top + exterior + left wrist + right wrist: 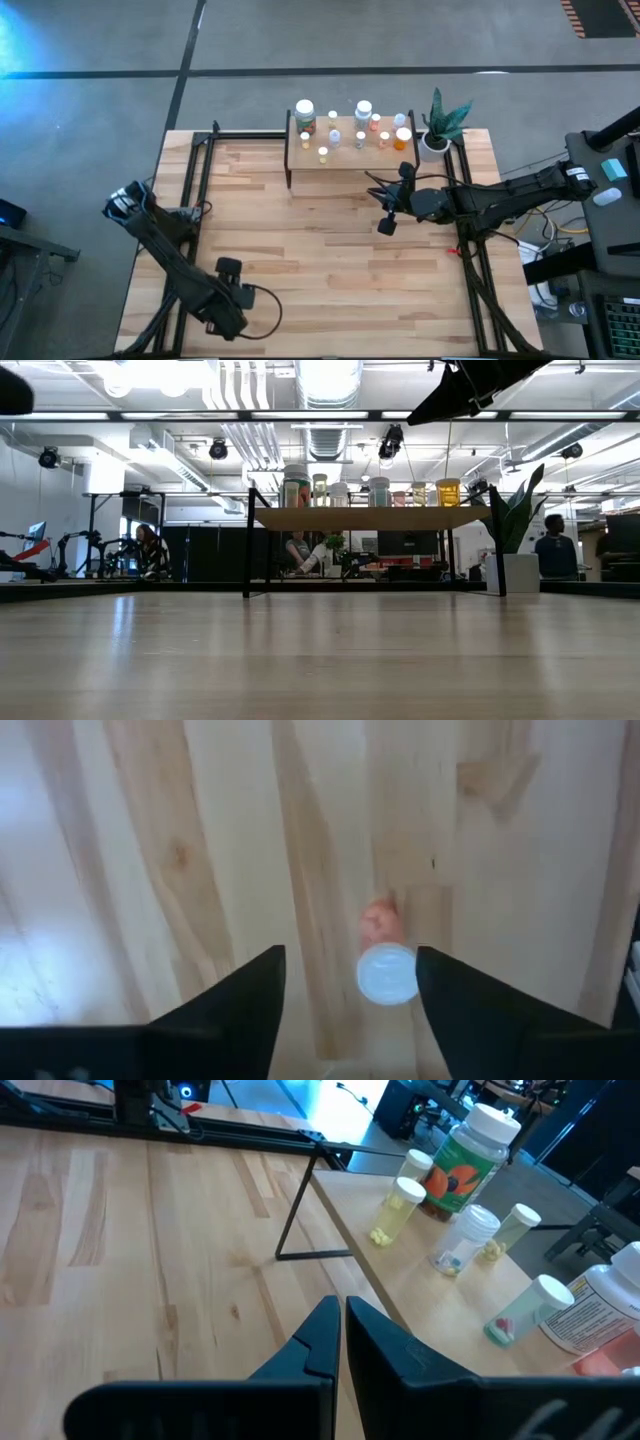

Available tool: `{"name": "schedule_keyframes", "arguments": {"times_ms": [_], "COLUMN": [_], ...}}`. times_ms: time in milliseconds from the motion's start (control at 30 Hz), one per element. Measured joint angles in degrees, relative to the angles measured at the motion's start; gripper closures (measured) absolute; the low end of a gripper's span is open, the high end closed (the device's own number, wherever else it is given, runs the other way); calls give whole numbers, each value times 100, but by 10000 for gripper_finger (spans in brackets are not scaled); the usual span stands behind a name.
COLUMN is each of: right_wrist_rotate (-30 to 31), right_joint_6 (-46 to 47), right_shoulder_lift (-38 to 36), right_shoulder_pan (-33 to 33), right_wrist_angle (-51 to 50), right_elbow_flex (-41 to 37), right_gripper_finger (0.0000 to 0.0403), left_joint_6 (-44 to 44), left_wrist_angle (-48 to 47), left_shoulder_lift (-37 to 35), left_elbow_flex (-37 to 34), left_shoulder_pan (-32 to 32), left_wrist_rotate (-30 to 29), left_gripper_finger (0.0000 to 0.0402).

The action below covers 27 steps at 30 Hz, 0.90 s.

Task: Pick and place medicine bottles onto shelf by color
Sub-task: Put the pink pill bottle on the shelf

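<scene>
A small medicine bottle point(388, 970) with a white cap and a pinkish-orange body stands on the tabletop, seen from above in the left wrist view. My left gripper point(350, 990) points down over it, open, one finger on each side of it. In the high view that gripper point(236, 300) is near the table's front left and hides the bottle. The shelf point(350, 160) stands at the far middle with several bottles point(305, 115) on it. My right gripper point(388, 225) hangs shut just in front of the shelf, holding nothing. My left gripper stands astride the small bottle from above, fingers pointing down. The bottle's cap point(405, 975) lies close against one finger point(450, 1000) and well clear of the other. Whether that finger touches the cap I cannot tell.
A white pot with a green plant point(440, 125) stands right of the shelf. Black frame rails point(195, 170) run along the table's left and right sides. In the right wrist view the shelf's thin black leg point(295, 1205) stands ahead of my shut fingers point(342, 1325).
</scene>
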Motion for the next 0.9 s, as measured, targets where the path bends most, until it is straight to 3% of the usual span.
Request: {"name": "schedule_keyframes", "arguments": {"times_ms": [200, 400, 900], "right_wrist_rotate": [0, 0, 1], "right_joint_6": [-7, -11, -13], "right_shoulder_lift": [4, 4, 6], "right_shoulder_pan": [1, 0, 0], "right_wrist_angle": [0, 0, 0], "right_elbow_flex": [0, 0, 0], "right_gripper_finger": [390, 390, 390], "left_joint_6": [-8, -15, 30], "left_wrist_angle": [7, 71, 278], "left_shoulder_lift": [221, 264, 276], "left_elbow_flex": [0, -47, -308], "left_shoulder_pan": [-52, -133, -227], "left_wrist_rotate": [608, 557, 356], "left_gripper_finger": [180, 184, 265]}}
